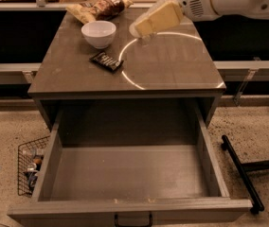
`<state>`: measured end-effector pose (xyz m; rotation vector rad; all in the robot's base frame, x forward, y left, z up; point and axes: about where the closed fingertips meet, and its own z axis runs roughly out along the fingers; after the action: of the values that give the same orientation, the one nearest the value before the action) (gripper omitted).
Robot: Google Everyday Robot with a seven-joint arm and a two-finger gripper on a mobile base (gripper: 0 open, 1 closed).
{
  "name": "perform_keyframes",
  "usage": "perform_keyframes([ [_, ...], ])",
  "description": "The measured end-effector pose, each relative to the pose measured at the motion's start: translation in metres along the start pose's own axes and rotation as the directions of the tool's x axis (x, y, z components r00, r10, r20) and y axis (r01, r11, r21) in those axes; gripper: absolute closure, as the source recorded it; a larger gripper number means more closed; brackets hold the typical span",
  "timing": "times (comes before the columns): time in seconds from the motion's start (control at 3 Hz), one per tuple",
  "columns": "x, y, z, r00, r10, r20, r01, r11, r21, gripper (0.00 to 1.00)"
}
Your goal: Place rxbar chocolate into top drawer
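The rxbar chocolate (107, 61) lies flat on the grey surface (177, 65), near its middle and just in front of the white bowl (98, 33), not touching it. Behind the bowl, at the far edge, lie chip bags (99, 6). The cream-coloured tool (140, 28) hangs over the far part of the surface, beside the bowl; whether it is open or closed cannot be told. Below the near edge, the top drawer (47, 167) stands pulled out.
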<state>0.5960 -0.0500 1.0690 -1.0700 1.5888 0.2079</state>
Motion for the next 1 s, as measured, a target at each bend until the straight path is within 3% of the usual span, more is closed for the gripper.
perform_keyframes([
  [0.67,-0.01,0.001,0.017,1.0,-0.016,-0.012,0.016,0.9998,0.01,0.0],
  [1.0,0.0,0.003,0.06,0.998,-0.011,-0.067,0.011,0.9999,0.001,0.0],
])
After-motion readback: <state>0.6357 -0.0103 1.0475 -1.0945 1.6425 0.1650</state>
